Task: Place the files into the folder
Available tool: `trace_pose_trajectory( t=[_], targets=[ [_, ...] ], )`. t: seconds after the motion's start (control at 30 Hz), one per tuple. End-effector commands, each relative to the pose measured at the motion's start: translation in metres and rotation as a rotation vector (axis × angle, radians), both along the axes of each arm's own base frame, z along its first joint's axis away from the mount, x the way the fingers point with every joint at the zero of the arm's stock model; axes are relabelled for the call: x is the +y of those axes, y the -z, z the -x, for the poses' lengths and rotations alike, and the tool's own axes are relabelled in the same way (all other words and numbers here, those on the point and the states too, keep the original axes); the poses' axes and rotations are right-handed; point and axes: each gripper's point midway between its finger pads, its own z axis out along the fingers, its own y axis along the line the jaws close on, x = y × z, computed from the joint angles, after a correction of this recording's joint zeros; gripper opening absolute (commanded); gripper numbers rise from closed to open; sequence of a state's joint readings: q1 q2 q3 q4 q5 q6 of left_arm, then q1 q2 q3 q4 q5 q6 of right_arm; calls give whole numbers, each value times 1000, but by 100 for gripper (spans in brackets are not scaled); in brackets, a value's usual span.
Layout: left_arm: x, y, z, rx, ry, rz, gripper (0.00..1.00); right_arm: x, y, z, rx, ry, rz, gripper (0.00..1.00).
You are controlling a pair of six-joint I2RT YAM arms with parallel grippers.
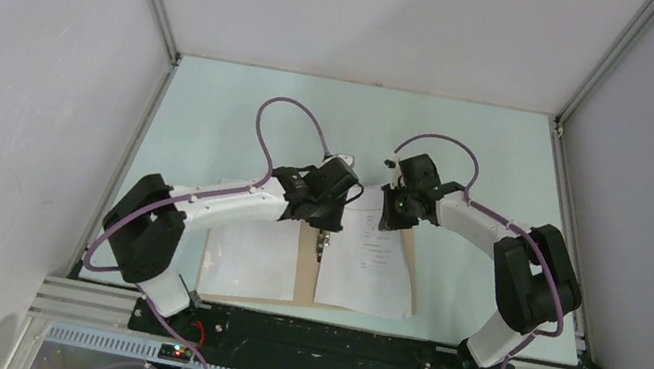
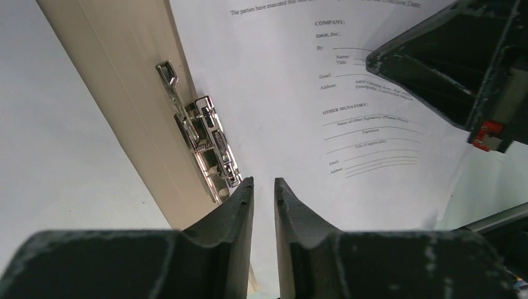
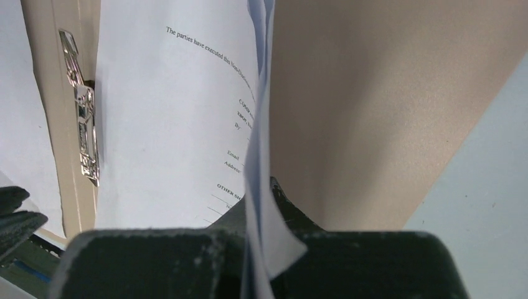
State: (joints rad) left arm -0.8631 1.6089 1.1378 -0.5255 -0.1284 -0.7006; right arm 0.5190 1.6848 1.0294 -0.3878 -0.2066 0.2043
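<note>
The printed sheet point(image 2: 280, 93) reads "COMPANY:" and "OTHER SIGNATORY:"

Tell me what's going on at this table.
A flat tan kraft-card folder lies open on the table, with a blank-looking white sheet on its left leaf. The right gripper is shut on an edge of the printed white sheets, holding that edge raised off the right leaf. The left gripper, jaws slightly apart and holding nothing, hovers beside the small metal spine clip.
</note>
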Motion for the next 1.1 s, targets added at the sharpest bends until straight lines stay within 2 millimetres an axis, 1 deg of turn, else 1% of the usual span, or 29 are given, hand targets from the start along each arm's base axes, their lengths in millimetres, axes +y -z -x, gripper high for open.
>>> trace_pose_trajectory(
  t=[0.0, 0.2, 0.33, 0.4, 0.57, 0.63, 0.7, 0.8, 0.9, 1.07],
  targets=[
    [-5, -4, 8, 3, 14, 28, 23, -5, -10, 4, -53, -46, 21, 0],
    [-15, 11, 29, 42, 66, 1, 20, -1, -13, 3, -83, -73, 13, 0],
    [-17, 21, 35, 62, 69, -12, 18, 7, -16, 0, -108, -92, -11, 0],
    [-16, 26, 37, 68, 64, -15, 18, 9, -16, -3, -118, -99, -15, 0],
    [-14, 30, 38, 73, 60, -19, 17, 2, -8, -8, -144, -109, 42, 0],
    [-14, 30, 38, 72, 63, -20, 17, 0, -4, -10, -150, -116, 67, 0],
    [-14, 31, 38, 73, 65, -24, 17, 1, -4, -11, -158, -127, 73, 0],
    [-13, 33, 39, 77, 69, -32, 17, 5, -3, -10, -183, -161, 98, 0],
    [-12, 36, 40, 81, 70, -36, 17, 3, -1, -8, -188, -176, 126, 0],
    [-11, 36, 40, 79, 77, -41, 17, 9, 3, -2, -200, -225, 150, 0]
  ],
)
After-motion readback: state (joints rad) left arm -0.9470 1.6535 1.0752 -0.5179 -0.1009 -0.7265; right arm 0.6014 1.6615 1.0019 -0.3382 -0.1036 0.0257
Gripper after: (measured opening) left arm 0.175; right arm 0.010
